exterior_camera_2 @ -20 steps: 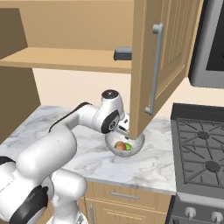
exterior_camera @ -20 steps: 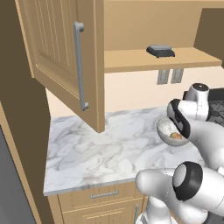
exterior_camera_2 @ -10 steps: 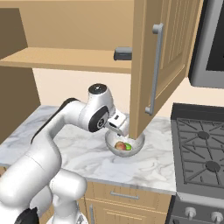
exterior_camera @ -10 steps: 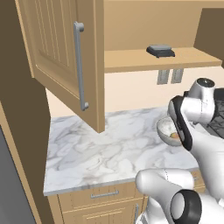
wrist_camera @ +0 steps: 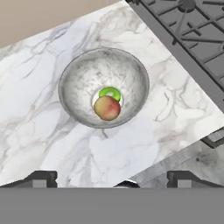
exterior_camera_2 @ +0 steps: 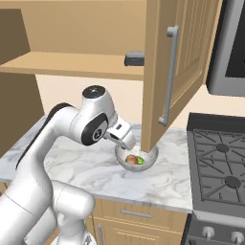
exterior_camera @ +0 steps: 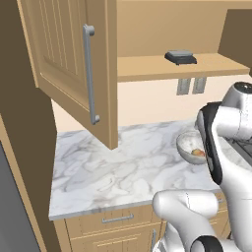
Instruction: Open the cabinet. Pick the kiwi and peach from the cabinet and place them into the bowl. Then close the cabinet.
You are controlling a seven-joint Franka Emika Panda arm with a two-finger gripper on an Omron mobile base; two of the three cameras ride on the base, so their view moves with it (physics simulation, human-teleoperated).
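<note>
Currently my fingers (wrist_camera: 109, 177) are spread wide with nothing between them, hovering above the bowl (wrist_camera: 74, 78). Peach (wrist_camera: 107, 108) sits mid-bowl with the kiwi (wrist_camera: 110, 92) touching it. Bowl stands on the marble counter (exterior_camera: 103, 172), near the stove (exterior_camera_2: 220, 162). Cabinet (exterior_camera: 74, 69) has both doors swung open; the right door (exterior_camera_2: 179, 67) hangs over the bowl. Dark grey block (exterior_camera: 180, 57) lies on the cabinet shelf (exterior_camera: 147, 66).
</note>
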